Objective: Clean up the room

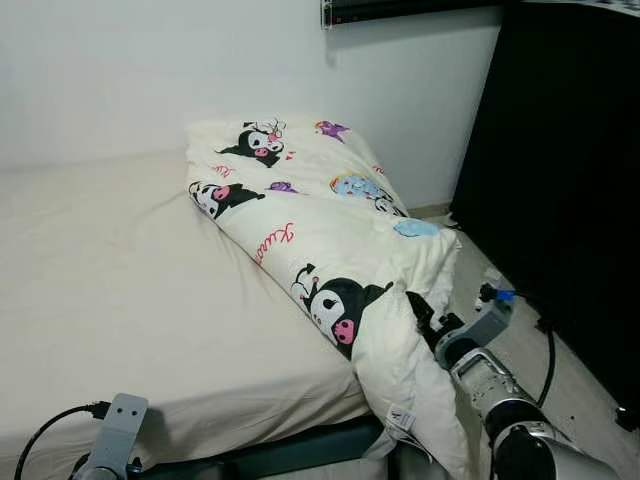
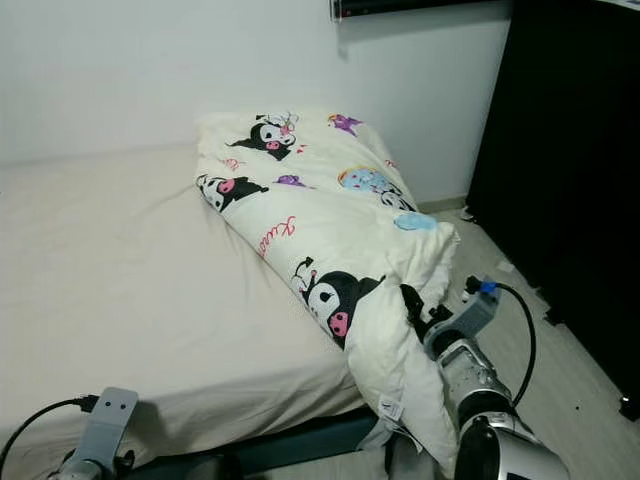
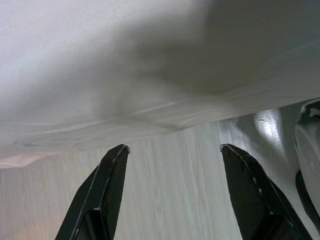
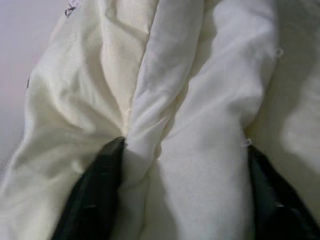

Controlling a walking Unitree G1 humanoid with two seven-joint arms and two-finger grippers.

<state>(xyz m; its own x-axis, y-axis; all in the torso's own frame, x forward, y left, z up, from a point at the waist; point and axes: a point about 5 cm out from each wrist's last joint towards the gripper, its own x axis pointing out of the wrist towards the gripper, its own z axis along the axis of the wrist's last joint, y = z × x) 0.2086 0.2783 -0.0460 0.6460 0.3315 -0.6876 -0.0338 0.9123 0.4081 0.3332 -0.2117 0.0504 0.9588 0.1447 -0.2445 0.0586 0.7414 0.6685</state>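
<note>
The cream cartoon-print quilted blanket (image 1: 330,240) lies folded along the bed's (image 1: 120,290) right edge, one corner hanging (cream folds bunched between the fingers) in the right gripper (image 4: 182,150). The left gripper (image 3: 172,150) hangs spread, empty, over pale wood-grain floor (image 3: 175,190).

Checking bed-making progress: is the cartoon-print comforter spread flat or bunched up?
Bunched up. The comforter lies heaped along the bed's right side, one corner hanging off, with the right gripper around a fold.

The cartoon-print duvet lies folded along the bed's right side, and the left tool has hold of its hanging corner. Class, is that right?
Wrong arm. The right tool has the cartoon-print duvet bunched between its fingers, as the right wrist view shows. The left tool hangs open beside the bed.
</note>
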